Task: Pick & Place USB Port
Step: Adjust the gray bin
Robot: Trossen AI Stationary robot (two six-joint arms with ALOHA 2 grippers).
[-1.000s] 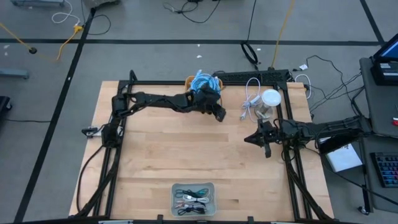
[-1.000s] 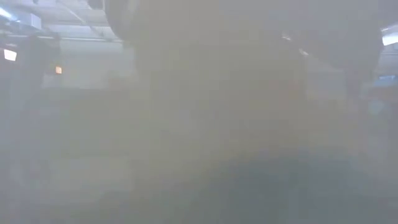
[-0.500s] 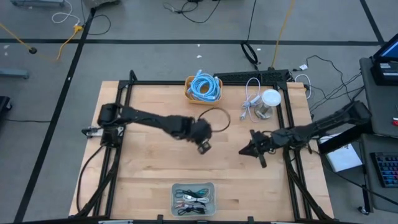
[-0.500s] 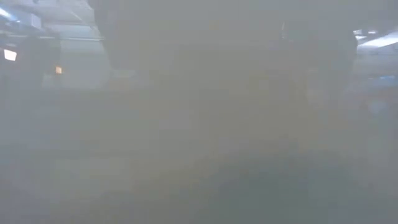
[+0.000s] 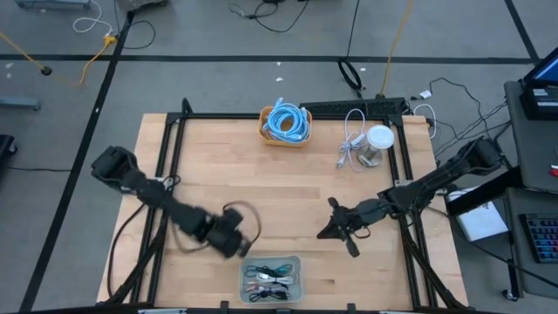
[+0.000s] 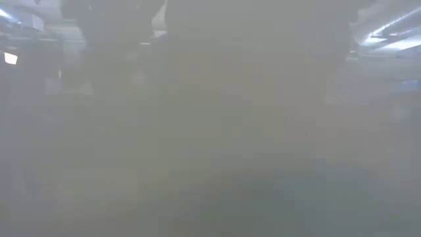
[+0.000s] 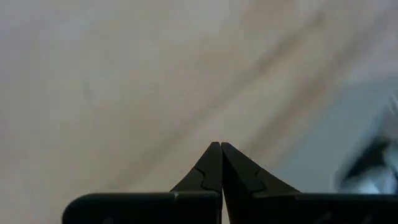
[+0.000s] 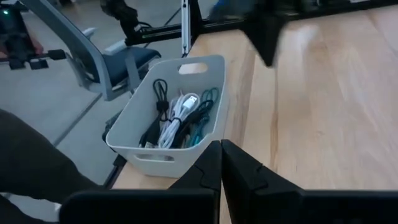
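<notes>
L gripper (image 5: 228, 243) was low over the table's near edge, just beside the white bin (image 5: 271, 278), blurred in the high view. 0.5 s before it had been mid-table, and 1 s before up at the orange basket (image 5: 285, 123) of blue cable (image 5: 286, 119) at the far edge. A thin dark cable loop (image 5: 241, 218) showed next to the gripper, much as it did next to it 0.5 s earlier; can't tell whether it was gripped. In the L wrist view the two fingertips (image 7: 211, 163) met tip to tip, w/ nothing visible between them.

R gripper (image 5: 335, 228) sat right of centre, nearer the bin than 0.5 s ago; the arm had stretched further inward. Its fingertips (image 8: 212, 159) were also pressed together, empty, w/ the bin (image 8: 174, 118) ahead, holding white, black and teal USB cables (image 8: 180, 118).

White cable (image 5: 349, 139) and white round object (image 5: 376, 144) stayed at the far right, as before.

Low view: all haze, nothing readable.
</notes>
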